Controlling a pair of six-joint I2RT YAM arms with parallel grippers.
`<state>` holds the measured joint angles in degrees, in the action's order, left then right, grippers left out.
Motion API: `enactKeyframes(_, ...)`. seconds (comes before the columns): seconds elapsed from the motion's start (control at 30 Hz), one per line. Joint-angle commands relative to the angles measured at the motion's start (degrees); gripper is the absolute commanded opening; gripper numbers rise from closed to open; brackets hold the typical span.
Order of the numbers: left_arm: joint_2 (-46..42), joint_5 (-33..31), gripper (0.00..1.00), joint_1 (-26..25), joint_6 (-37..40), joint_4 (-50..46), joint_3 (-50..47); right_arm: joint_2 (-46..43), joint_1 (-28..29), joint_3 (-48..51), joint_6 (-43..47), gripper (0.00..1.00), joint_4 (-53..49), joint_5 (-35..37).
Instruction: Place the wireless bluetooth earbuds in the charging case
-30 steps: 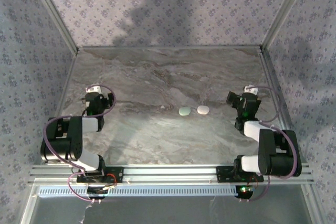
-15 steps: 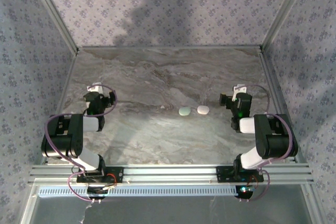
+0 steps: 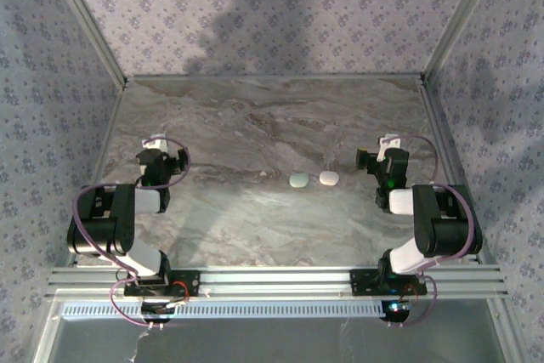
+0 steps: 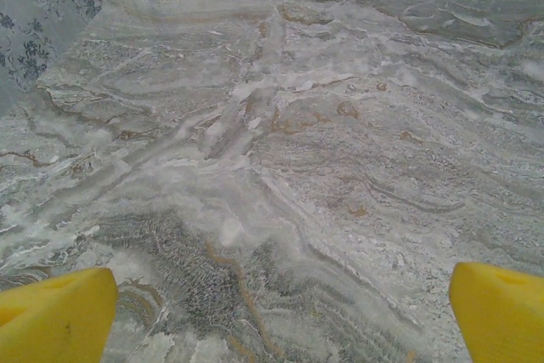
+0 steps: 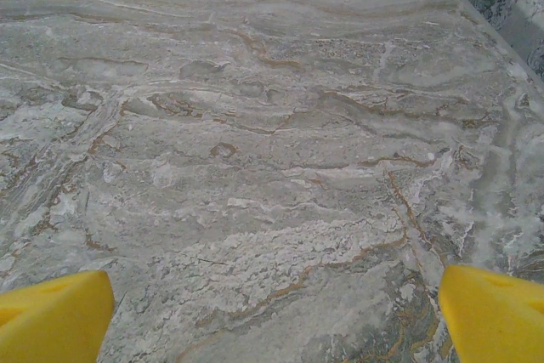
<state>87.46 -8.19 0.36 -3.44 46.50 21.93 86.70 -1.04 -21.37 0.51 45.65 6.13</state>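
A grey-and-tan veined marble desk (image 3: 255,125) sits inside a booth of pale floral wallpaper with aluminium posts at the corners. Your two arms are bolted at the near edge: the left arm (image 3: 119,223) and the right arm (image 3: 438,227), each folded low with its wrist reaching out over the marble.

Your left jaws stand wide apart and hold nothing. In the left wrist view, their yellow fingertips (image 4: 51,316) sit at the bottom corners with bare marble between them. Your right jaws are just as wide and also empty, with their yellow fingertips (image 5: 493,312) framing bare marble in the same way.

Between the two sets of jaws, nearer your right jaws, lie two small oval cases on the desk. The mint case (image 3: 298,180) is on the side of your left jaws, and the white case (image 3: 329,178) is just beside it, toward your right jaws. You cannot tell whether either case is open.

A tiny pale bit (image 3: 264,175), possibly one of the earbuds, lies near the mint case on the left-jaws side. It is too small to identify.
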Motion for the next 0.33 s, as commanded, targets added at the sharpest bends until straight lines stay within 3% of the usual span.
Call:
enactKeyframes(0.0,0.39,0.37,1.0,-0.1,0.77,1.34,1.11,0.29,0.1,-1.04,0.8,1.0,0.41,-0.59)
enactKeyframes(0.3,0.45,0.38,1.0,-0.1,0.8,1.31,1.21,0.32,-0.1,-1.18,0.72,1.0,0.14,-0.95)
